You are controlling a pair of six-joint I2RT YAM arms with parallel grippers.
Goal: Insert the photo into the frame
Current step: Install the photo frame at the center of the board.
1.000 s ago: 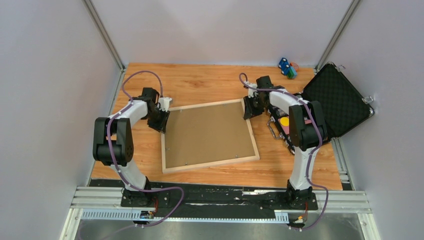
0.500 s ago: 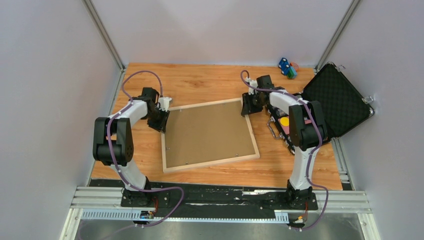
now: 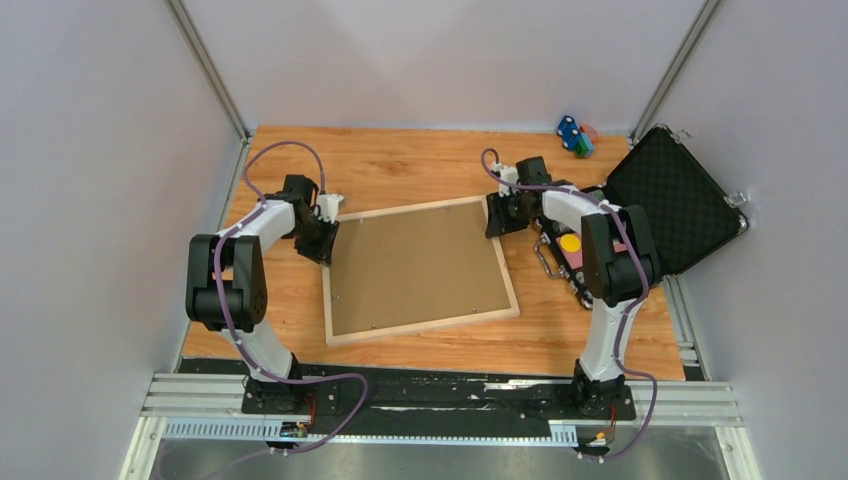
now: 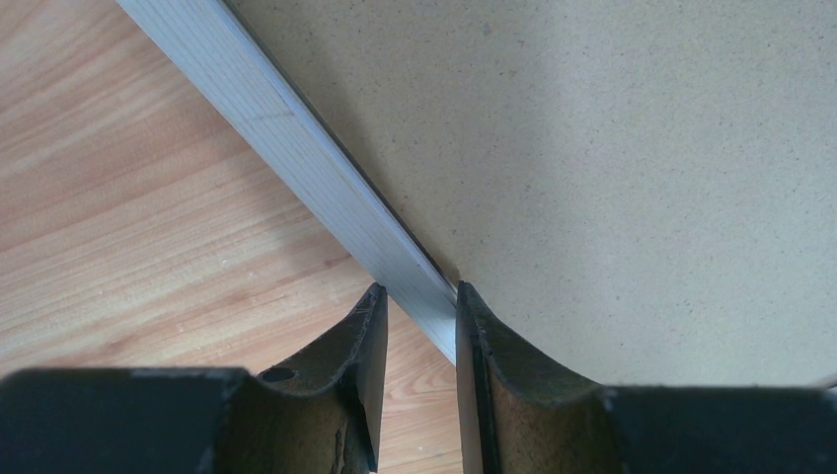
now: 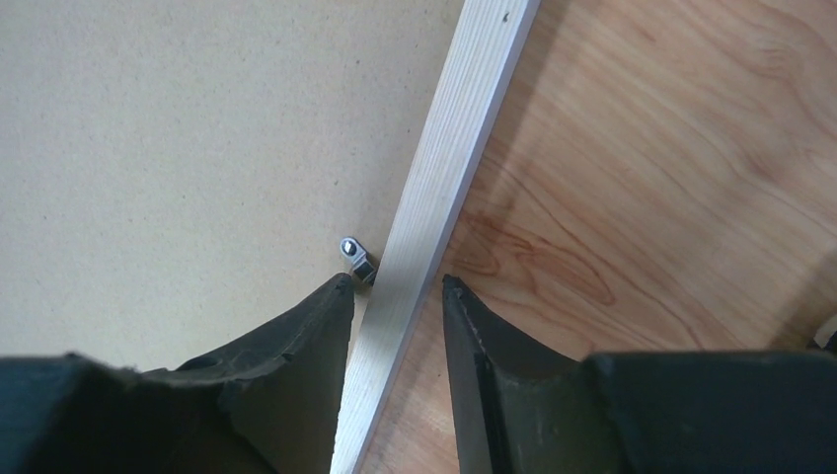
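The frame [image 3: 421, 332] lies back-up in the middle of the table [image 3: 400, 165], with the brown backing board [image 3: 415, 265] set in it. The left gripper [image 4: 419, 296] is clamped on the frame's left rail near the far corner. The right gripper [image 5: 395, 283] straddles the right rail's far end with its fingers apart, seemingly not pinching.

The left arm [image 3: 262, 225] and right arm [image 3: 575, 205] are wearing smooth white shells over bulky black joint housings. A thin purple cable [image 3: 280, 146] is looping along each one, trailing to the black base plates [image 3: 272, 400] at the near edge. The left gripper [image 4: 419, 296] is showing matte black fingers [image 4: 360, 365], curved and tapering, one bearing a small round hole. The right gripper [image 5: 395, 286] is showing similar black fingers with slightly rough edges.
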